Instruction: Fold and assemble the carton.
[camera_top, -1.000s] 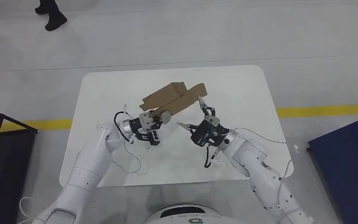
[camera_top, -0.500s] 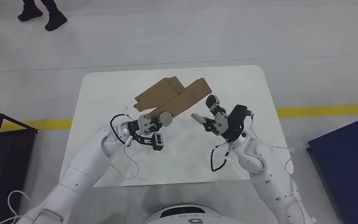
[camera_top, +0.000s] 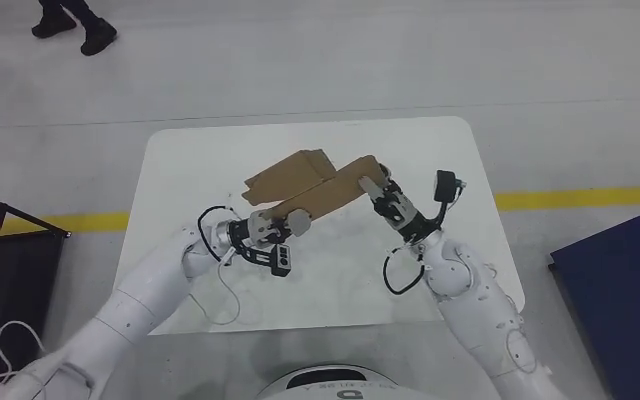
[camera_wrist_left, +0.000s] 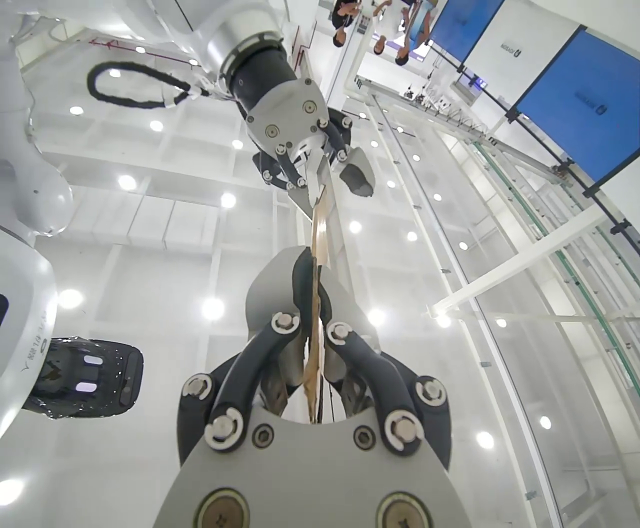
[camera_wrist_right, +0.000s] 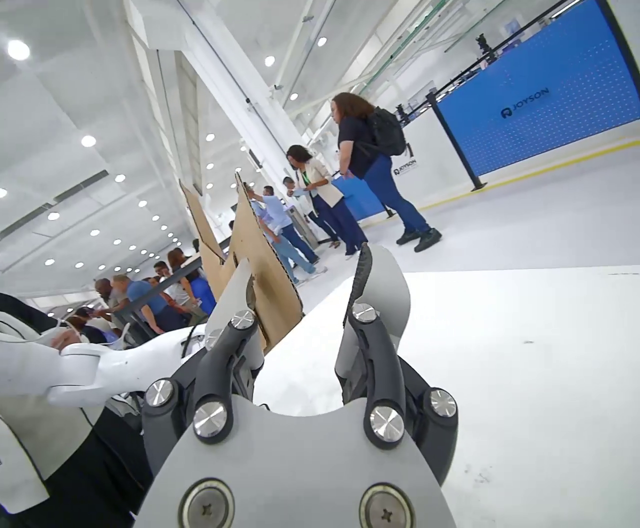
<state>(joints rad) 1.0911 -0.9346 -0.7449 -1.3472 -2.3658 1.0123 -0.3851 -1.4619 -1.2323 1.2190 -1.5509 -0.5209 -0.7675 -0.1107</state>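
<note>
From above, the flattened cardboard carton (camera_top: 305, 185) was seen held over the white table (camera_top: 440, 150), with the left gripper (camera_top: 285, 215) at its 7 o'clock and the right gripper (camera_top: 378, 190) at its 3 o'clock. In the left wrist view, the jaws were clamped on the carton's edge. In the right wrist view, the jaws were spread, with the carton against one finger (camera_wrist_right: 240, 295).

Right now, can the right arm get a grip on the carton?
Likely yes. The right fingers are open and straddle an edge of the carton, with nothing else between them. The left fingers are shut on its other end.
</note>
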